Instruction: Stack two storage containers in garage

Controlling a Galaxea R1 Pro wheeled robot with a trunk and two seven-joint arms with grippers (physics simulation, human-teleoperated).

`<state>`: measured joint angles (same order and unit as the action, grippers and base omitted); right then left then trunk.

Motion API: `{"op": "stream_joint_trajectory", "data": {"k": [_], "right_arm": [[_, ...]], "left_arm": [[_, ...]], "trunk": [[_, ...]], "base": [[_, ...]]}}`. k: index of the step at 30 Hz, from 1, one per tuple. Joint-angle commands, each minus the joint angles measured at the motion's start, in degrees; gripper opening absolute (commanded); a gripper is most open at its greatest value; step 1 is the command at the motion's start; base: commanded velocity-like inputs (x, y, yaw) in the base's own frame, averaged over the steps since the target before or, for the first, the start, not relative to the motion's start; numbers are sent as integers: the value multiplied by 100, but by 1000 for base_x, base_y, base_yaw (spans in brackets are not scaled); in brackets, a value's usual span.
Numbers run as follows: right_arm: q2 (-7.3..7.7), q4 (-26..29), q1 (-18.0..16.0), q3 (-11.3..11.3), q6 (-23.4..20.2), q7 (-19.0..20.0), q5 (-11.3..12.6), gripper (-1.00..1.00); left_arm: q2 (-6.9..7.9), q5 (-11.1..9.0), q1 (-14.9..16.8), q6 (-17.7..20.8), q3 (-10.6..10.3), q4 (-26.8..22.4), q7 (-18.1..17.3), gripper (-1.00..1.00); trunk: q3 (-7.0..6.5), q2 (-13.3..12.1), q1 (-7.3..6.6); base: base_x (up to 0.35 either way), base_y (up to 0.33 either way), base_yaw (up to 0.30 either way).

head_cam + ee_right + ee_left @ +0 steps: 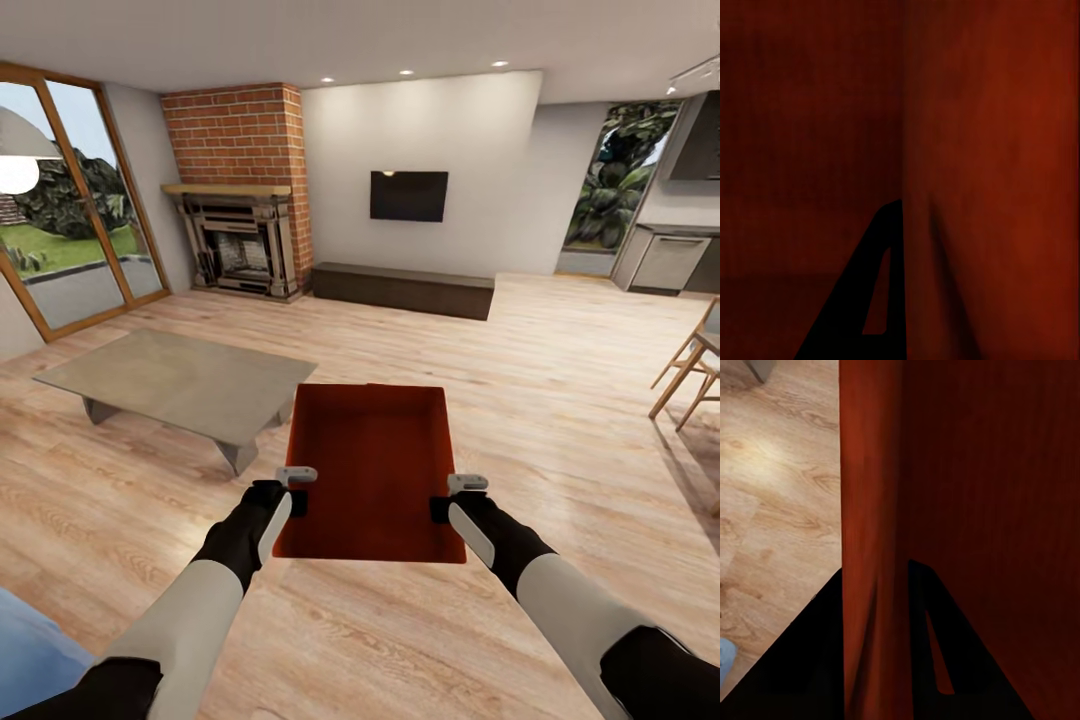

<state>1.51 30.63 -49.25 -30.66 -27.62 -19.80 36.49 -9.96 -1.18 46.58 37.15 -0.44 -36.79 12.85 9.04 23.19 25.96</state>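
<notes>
Far left in the head view, a wood-framed glass door (75,210) looks onto a lawn, with the brick fireplace (240,195) beside it. The low grey table (175,380) stands on the light wood-plank flooring (560,400) of the living room. The left gripper (296,478) pinches the left wall of a red-orange storage container (370,470), held above the planks in front of the robot; the left wrist view shows that wall (874,540) running between dark fingers (810,660). The right gripper (466,485) clamps the opposite wall. Behind stand a dark-brown low cabinet (400,288), a wall-mounted screen (408,195), and wooden chairs (690,365) at far right.
</notes>
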Motion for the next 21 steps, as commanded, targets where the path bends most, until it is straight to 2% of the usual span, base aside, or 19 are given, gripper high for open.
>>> {"op": "stream_joint_trajectory", "data": {"k": [1, 21], "right_arm": [[44, 22, -14, -28, -50, -76, -176, -100], [44, 22, -14, -28, -50, -76, -174, -100]], "left_arm": [[107, 74, 1, 220, -44, 296, 49, -100], [104, 74, 1, 221, -43, 296, 50, -100]], "trunk": [[2, 13, 4], [-182, 13, 4]], "base": [[0, 0, 0], [0, 0, 0]]}}
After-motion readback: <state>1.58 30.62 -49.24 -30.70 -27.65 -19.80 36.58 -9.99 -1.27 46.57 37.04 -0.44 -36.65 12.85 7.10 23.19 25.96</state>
